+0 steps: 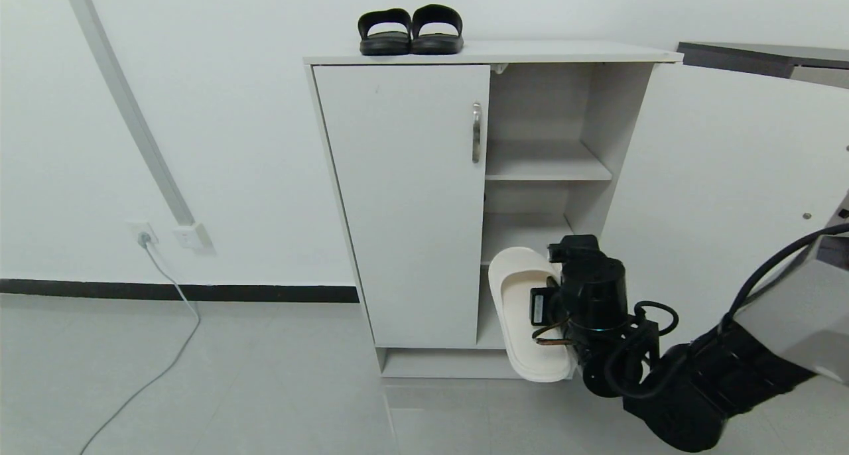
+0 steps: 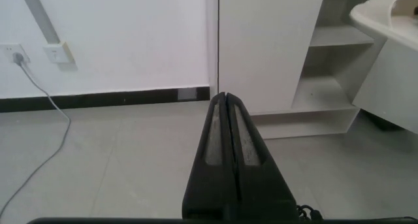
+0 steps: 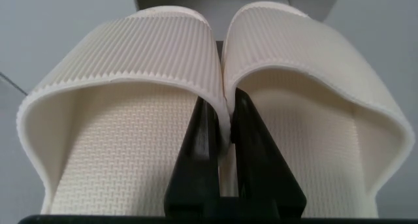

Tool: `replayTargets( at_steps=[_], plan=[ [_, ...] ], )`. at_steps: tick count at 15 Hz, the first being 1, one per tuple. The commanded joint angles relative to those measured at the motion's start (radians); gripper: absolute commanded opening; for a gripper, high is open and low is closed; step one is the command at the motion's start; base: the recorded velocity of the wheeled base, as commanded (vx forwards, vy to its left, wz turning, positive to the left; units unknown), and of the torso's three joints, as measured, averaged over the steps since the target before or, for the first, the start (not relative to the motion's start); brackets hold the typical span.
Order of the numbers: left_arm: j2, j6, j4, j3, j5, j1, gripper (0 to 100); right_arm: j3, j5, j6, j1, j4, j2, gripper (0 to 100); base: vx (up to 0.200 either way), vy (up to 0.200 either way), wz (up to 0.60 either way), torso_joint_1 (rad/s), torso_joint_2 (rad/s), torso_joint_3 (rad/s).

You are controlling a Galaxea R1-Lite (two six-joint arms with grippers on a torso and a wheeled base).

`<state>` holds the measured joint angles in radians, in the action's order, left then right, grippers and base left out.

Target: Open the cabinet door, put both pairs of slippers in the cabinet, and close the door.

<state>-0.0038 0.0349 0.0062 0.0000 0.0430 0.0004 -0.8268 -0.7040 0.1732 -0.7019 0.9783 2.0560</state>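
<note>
While my left gripper [image 2: 225, 103] hangs low over the grey floor [image 2: 117, 159] with its two fingers pressed flat together and nothing between them, I read the head view from the left; a wall socket [image 1: 142, 233] sits low on the white wall, and a grey cable [image 1: 174, 329] runs down from it across the tiles; next comes the cabinet [image 1: 564, 50], with the black slippers [image 1: 410, 30] standing side by side on its top, towards the left end; the left door [image 1: 404, 203] is closed, its metal handle [image 1: 476, 132] upright at the inner edge; the right half stands open, showing bare shelves [image 1: 544, 166]; in front of the lower opening are the cream slippers [image 1: 527, 316], stood on end and slightly tilted – I cannot tell whether any part of them is inside yet; my right gripper [image 1: 554, 306] is clamped on them, and the right wrist view shows its black fingers [image 3: 208, 129] pinching the two touching inner walls of the pair together; furthest right – the right door [image 1: 723, 196], swung wide open
</note>
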Motion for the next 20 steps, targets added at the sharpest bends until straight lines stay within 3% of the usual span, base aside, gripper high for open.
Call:
replayTargets(
  at_steps=[1, 4, 20],
  plan=[
    [0.004, 0.000, 0.000, 0.000, 0.002, 0.001, 0, -0.023, -0.005, 0.000, 0.001, -0.003, 0.053, 0, 0.000, -0.200, 0.00, 0.002, 0.00, 0.002],
    [0.004, 0.000, 0.000, 0.000, 0.000, 0.001, 0, -0.018, -0.006, -0.003, -0.014, -0.003, 0.056, 0, 0.000, -0.200, 0.00, 0.004, 0.01, 0.001],
    [0.004, -0.001, 0.000, 0.000, 0.000, 0.001, 0, -0.081, 0.009, -0.003, -0.085, 0.008, 0.150, 0, 0.000, 0.000, 0.00, 0.000, 0.00, 0.000]
  ],
)
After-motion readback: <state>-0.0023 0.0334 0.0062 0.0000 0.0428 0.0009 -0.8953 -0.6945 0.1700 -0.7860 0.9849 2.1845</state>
